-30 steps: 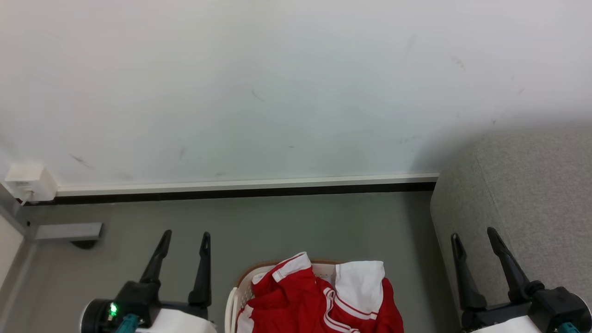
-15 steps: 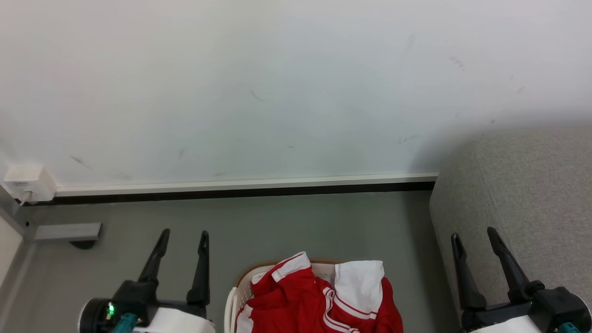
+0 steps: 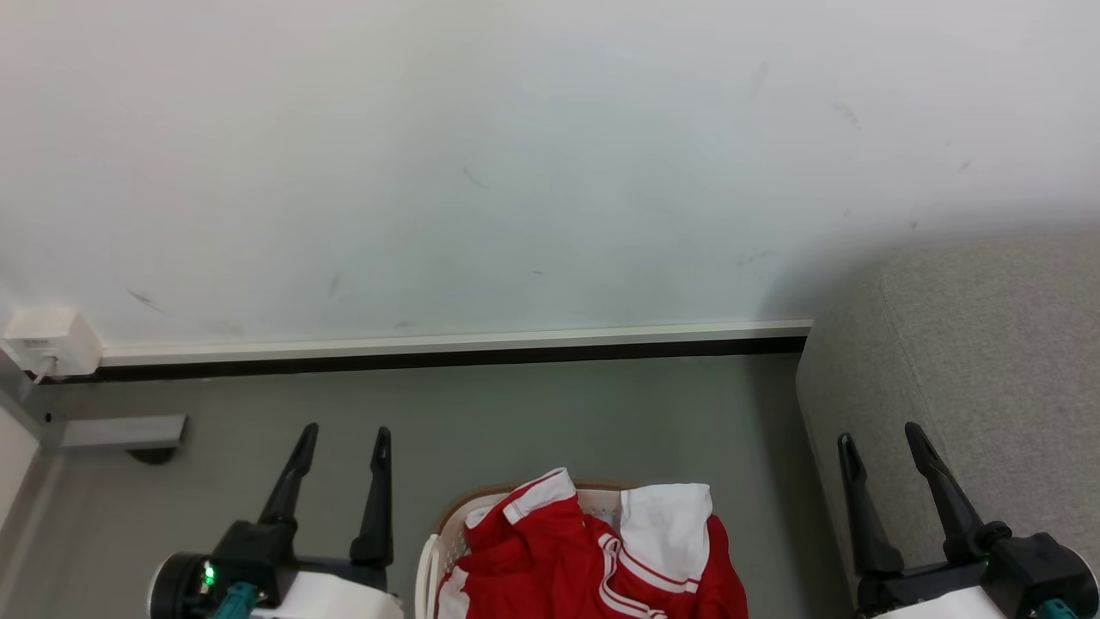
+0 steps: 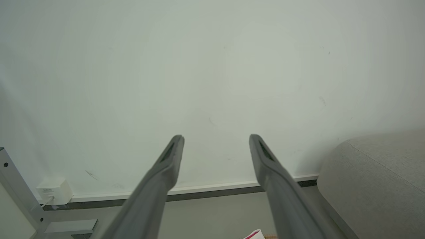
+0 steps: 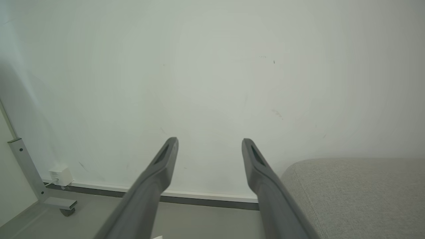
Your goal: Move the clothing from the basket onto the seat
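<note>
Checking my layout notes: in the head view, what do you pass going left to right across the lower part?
White wall box → left gripper → clothing → right gripper.

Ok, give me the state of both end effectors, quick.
Left end effector: open, holding nothing.
Right end effector: open, holding nothing.

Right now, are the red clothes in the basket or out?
In: the clothing sits bunched up inside the basket, beside the seat.
</note>
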You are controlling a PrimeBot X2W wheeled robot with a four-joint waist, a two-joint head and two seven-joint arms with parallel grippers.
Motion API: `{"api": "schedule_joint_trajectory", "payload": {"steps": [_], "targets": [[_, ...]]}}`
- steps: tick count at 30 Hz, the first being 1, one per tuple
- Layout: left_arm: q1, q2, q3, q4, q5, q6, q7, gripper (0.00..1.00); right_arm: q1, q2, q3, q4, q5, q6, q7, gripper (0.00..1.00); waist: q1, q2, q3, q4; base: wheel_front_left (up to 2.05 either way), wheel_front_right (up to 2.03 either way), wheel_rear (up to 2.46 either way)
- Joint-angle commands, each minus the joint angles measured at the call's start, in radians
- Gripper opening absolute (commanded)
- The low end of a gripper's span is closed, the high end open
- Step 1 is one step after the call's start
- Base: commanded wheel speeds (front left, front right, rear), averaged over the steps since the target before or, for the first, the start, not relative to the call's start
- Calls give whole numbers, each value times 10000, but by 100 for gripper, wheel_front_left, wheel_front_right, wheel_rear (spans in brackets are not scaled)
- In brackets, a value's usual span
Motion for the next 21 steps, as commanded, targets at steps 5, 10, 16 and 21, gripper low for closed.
{"api": "schedule_joint_trajectory", "payload": {"steps": [5, 10, 16, 21], "targets": [[81, 25, -35, -140, -138, 84, -7, 100, -55, -22, -32, -23, 33, -17, -33, 100, 0, -1, 17, -32, 0, 0, 0], [125, 25, -78, -188, -221, 78, -7, 100, -47, -29, -78, -56, 103, -17, -33, 100, 0, -1, 64, -100, 0, 0, 0], [84, 26, -85, -248, -314, 51, -7, 100, -142, -17, -92, -208, 431, -17, -32, 100, 0, -1, 281, -345, 0, 0, 0], [-112, 27, -103, -224, -418, 18, -7, 100, -259, -99, -146, -295, 490, -17, -19, 100, 0, -1, 587, -565, 0, 0, 0]]}}
